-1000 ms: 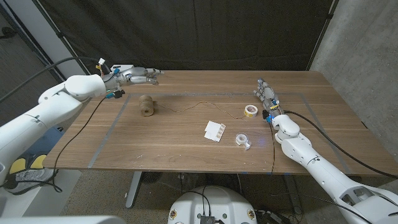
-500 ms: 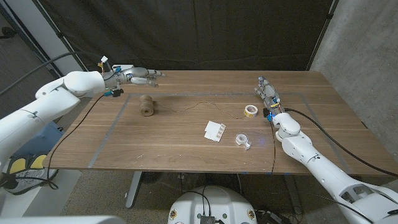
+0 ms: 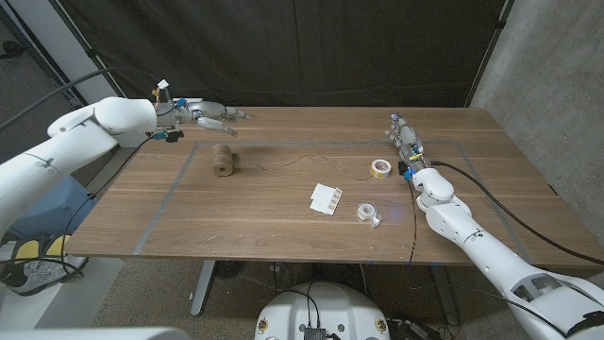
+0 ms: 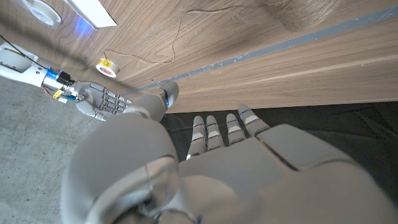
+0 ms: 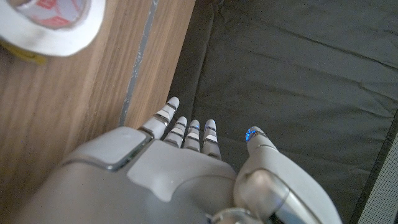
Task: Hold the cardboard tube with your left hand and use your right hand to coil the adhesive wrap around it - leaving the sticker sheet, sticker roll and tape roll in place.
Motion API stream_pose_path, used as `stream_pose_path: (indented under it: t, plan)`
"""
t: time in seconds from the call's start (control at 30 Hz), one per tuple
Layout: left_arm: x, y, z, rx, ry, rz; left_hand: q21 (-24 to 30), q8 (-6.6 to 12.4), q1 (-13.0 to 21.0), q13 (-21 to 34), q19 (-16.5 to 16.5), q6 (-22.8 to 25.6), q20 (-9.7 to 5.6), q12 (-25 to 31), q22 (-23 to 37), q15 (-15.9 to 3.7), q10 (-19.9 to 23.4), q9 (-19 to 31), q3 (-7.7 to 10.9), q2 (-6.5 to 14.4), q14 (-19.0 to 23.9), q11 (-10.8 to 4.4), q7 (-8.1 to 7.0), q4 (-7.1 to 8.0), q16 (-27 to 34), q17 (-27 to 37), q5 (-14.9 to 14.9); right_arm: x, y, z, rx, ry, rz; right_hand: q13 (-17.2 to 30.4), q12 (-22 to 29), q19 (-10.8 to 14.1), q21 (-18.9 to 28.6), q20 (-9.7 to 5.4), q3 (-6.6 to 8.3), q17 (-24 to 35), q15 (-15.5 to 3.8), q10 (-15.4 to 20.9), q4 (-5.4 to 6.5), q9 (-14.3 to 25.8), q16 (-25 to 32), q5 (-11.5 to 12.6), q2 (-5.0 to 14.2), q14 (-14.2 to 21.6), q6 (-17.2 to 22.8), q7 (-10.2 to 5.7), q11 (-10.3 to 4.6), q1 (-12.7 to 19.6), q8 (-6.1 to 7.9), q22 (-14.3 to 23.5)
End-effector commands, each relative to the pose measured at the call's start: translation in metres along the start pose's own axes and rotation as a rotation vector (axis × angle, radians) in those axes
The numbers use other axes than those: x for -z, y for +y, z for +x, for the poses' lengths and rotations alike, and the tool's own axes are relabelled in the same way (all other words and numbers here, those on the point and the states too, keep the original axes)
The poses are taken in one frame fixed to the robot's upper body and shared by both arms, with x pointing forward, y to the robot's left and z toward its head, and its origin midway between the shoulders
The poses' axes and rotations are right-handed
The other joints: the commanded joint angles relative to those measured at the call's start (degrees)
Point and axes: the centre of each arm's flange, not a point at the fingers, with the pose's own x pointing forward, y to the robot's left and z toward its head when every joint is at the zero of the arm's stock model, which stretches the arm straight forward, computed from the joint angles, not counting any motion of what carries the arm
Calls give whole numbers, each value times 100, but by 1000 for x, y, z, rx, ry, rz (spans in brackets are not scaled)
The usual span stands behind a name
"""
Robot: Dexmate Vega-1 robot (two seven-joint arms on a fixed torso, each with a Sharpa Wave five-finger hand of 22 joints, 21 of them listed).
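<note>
The cardboard tube [image 3: 222, 159], wound in brown wrap, lies on its side at the table's far left. A thin strand of wrap [image 3: 293, 161] trails from it across the wood toward the right. My left hand [image 3: 213, 115] hovers beyond the tube near the far edge, fingers stretched out and holding nothing; the left wrist view shows its palm side. My right hand [image 3: 406, 142] stands at the far right, fingers straight and empty [image 5: 186, 168]. The sticker sheet [image 3: 327, 197], the clear tape roll [image 3: 368, 212] and the yellow-white sticker roll [image 3: 380, 168] lie on the right half.
Grey tape lines [image 3: 160, 212] mark a rectangle on the wooden table. A black curtain hangs behind the far edge. The sticker roll [image 5: 53, 22] sits close beside my right hand. In the left wrist view my right hand [image 4: 102, 99] shows beyond the strand [image 4: 180, 37].
My left arm has shifted a little and its hand has edged slightly rightward over the far edge. The right arm and the objects have stayed put.
</note>
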Motion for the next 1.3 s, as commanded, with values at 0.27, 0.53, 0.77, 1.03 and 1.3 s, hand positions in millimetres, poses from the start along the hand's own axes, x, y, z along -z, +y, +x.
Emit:
stream_pose_path:
  t: [0.27, 0.53, 0.77, 1.03, 1.3]
  plan:
    - [-12, 19, -4, 61, 52, 204, 17, -2, 252, 48, 122, 2, 10, 25, 22, -38, 17, 30, -28, -99, 26, -57, -14, -16, 2, 22, -156, 2, 5, 5, 12, 6, -4, 33, 11, -25, 30, -132, 39, 30, -119, -75, -30, 10, 61, -8, -11, -21, -12, -34, -29, 52, -19, 17]
    - [-16, 20, -2, 70, 62, 256, 9, 24, 472, 77, 156, 63, 55, 57, 23, -20, 47, 41, -49, -181, 97, -30, -13, -9, 18, 32, -282, 0, 7, 4, 23, -5, 0, 33, 7, -29, 30, -127, 40, 33, -112, -98, -36, 11, 62, -10, -6, -32, -22, -40, -45, 51, -22, 17]
    - [-23, 18, 1, 77, 56, 336, 8, 35, 602, 99, 182, 94, 55, 87, 25, -43, 77, 48, -74, -221, 152, -70, -19, -3, 31, 39, -350, 0, 7, 2, 32, -11, 8, 33, 7, -32, 29, -129, 42, 34, -128, -108, -45, 11, 62, -13, -3, -43, -34, -48, -58, 54, -25, 17]
    - [-29, 14, 2, 137, 54, 379, 8, 43, 732, 123, 210, 129, 32, 127, 28, -92, 117, 55, -115, -275, 211, -112, -50, 6, 40, 46, -428, 3, 8, -1, 48, -13, 10, 33, 2, -35, 29, -138, 45, 35, -117, -135, -56, 11, 64, -15, 1, -48, -74, -57, -57, 59, -38, 17]
    - [-38, 13, 6, 207, 62, 469, -6, 21, 824, 140, 194, 90, 35, 133, 30, -104, 84, 59, -155, -316, 210, -122, -28, 17, 28, 50, -495, 5, 8, -6, 63, -12, 13, 33, -2, -49, 25, -130, 45, 39, -100, -165, -64, 12, 61, -19, 5, -75, -113, -72, -48, 58, -48, 17]
